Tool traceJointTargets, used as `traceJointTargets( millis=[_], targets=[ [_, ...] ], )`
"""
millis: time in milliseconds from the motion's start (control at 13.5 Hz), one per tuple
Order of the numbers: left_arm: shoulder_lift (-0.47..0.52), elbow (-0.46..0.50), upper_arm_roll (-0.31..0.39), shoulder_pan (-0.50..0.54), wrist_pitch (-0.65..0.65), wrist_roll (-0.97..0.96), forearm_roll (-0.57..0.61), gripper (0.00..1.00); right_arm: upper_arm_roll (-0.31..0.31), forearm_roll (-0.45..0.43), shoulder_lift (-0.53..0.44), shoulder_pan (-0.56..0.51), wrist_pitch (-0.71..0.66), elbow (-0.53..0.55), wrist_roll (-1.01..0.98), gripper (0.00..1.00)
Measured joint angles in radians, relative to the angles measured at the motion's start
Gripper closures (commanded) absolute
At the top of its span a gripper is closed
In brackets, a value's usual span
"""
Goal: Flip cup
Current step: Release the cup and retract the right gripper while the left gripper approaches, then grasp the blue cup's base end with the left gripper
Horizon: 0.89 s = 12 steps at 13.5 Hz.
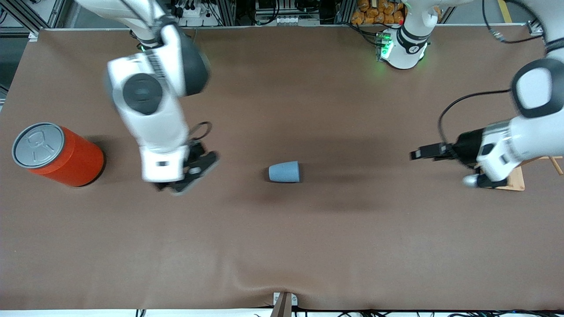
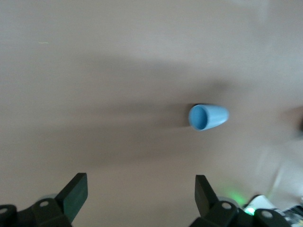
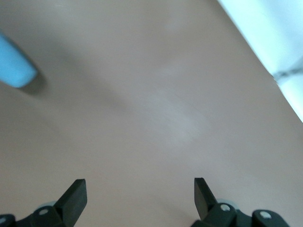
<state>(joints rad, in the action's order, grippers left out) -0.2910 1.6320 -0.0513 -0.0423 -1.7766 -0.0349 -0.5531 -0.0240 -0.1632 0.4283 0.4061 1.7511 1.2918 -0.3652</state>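
The small light blue tapered plastic cup [image 1: 284, 171] lies on its side on the brown surface [image 1: 282, 246]. Left claw [image 1: 416, 154] and right claw [image 1: 187, 178] both hang released above the surface, gripping nothing, well apart from it.

A broad counter [image 1: 282, 246] draped in brown matte cloth fills the front view, the fabric puckering slightly at six o'clock above a small metal bracket [image 1: 284, 301] on the near edge. At twelve o'clock, aluminium framing [image 1: 229, 13] and a white power strip [image 1: 189, 11] crowd the strip past the counter's upper edge, with black cables [image 1: 493, 26] trailing at one o'clock. A heap of orange-brown objects [image 1: 379, 13] sits beside them. Even overhead light throws soft, diffuse shadows across the cloth at the centre. A pale wooden board [image 1: 515, 178] lies at three o'clock.
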Motion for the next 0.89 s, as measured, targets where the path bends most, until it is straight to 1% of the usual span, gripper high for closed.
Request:
traceJointTargets(
  millis=[148, 371, 520, 668, 742, 891],
  targets=[
    [-0.059, 0.021, -0.039, -0.008, -0.065, 0.033, -0.097, 0.00, -0.001, 0.019, -0.032, -0.097, -0.032, 0.002, 0.002, 0.00],
    [-0.143, 0.056, -0.083, -0.014, -0.159, 0.145, -0.279, 0.00, -0.012, 0.117, -0.092, -0.242, -0.096, 0.015, 0.002, 0.00],
    [-0.187, 0.086, -0.098, -0.019, -0.195, 0.245, -0.397, 0.00, -0.067, 0.137, -0.155, -0.276, -0.112, 0.062, 0.002, 0.00],
    [-0.240, 0.109, -0.102, -0.029, -0.202, 0.356, -0.532, 0.00, -0.103, 0.142, -0.225, -0.287, -0.114, 0.128, 0.011, 0.00],
    [-0.272, 0.114, -0.102, -0.041, -0.204, 0.410, -0.596, 0.00, -0.108, 0.142, -0.262, -0.295, -0.114, 0.166, 0.042, 0.00],
    [-0.324, 0.114, -0.103, -0.071, -0.232, 0.463, -0.668, 0.00, -0.109, 0.143, -0.327, -0.307, -0.115, 0.240, 0.136, 0.00]
  ],
)
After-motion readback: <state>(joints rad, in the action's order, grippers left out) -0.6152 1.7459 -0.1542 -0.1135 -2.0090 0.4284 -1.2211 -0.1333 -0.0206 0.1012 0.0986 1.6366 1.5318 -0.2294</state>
